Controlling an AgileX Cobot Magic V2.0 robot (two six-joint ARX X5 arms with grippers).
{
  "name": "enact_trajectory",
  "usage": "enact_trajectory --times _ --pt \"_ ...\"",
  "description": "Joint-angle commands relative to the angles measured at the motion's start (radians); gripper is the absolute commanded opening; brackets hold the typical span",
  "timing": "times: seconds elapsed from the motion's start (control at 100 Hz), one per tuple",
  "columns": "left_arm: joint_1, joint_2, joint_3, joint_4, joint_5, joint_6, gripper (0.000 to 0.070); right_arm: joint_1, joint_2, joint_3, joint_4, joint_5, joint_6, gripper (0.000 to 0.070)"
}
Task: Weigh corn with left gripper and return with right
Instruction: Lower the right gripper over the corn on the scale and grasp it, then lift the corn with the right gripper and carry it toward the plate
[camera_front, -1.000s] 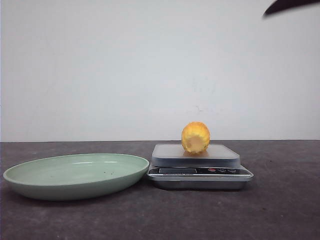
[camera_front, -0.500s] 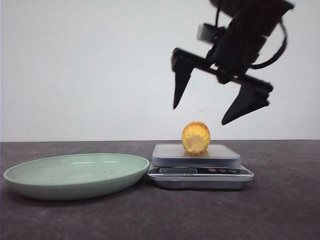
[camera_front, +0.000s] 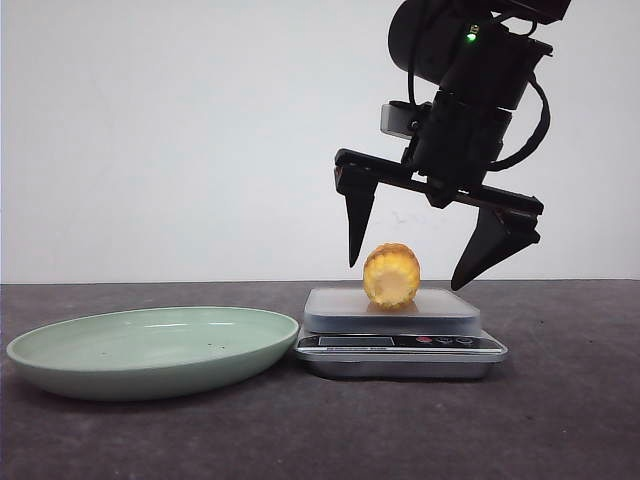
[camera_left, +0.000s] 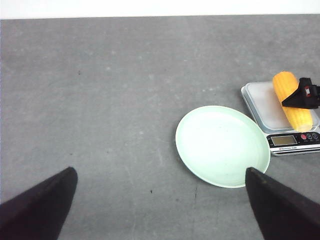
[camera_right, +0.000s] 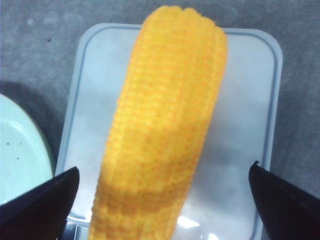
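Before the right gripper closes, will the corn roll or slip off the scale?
The corn is a rounded cob lying on its side on the scale, so a nudge could probably roll it. Its ridged kernels likely give grip. The right gripper, open, straddles it from above, so closing should trap it.

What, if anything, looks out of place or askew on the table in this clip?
Nothing stands out. The corn lies on its side on the scale, intact. The green plate sits flat beside the scale, with a few dark specks but no spill. The right claw is open above the corn, not touching it.
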Motion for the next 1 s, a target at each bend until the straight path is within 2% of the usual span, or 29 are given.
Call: enact_trajectory --times 0.0,0.03,0.09,0.22,0.25,0.37,0.6,0.82,0.99 --pt "-0.007 0.002 0.013 0.023 -0.003 -0.012 0.07 0.006 0.019 0.019 -0.004 0.004 0.01 0.0509" --pt "-0.007 0.002 0.013 0.027 -0.003 -0.012 0.07 0.006 0.019 0.019 -0.01 0.005 0.01 0.0435" --pt "-0.007 0.002 0.013 0.037 -0.003 -0.012 0.07 0.006 0.019 0.019 -0.019 0.004 0.01 0.0346" --pt "-0.007 0.002 0.013 0.05 -0.003 -0.013 0.07 0.008 0.029 0.019 -0.038 -0.004 0.01 0.0318" --pt "-0.007 0.002 0.013 0.053 -0.003 -0.013 0.07 0.008 0.031 0.019 -0.044 -0.004 0.01 0.0291" --pt "-0.007 0.002 0.013 0.07 -0.003 -0.016 0.07 0.009 0.032 0.019 -0.045 -0.004 0.006 0.0" --pt "-0.007 0.002 0.013 0.072 0.002 -0.019 0.07 -0.007 -0.018 0.059 -0.011 -0.008 -0.012 0.0" --pt "-0.007 0.002 0.013 0.077 0.001 -0.019 0.07 -0.013 -0.208 0.189 -0.011 0.116 -0.103 0.0" --pt "-0.007 0.002 0.013 0.127 -0.003 -0.019 0.07 0.011 -0.32 0.286 -0.01 0.135 -0.176 0.0"
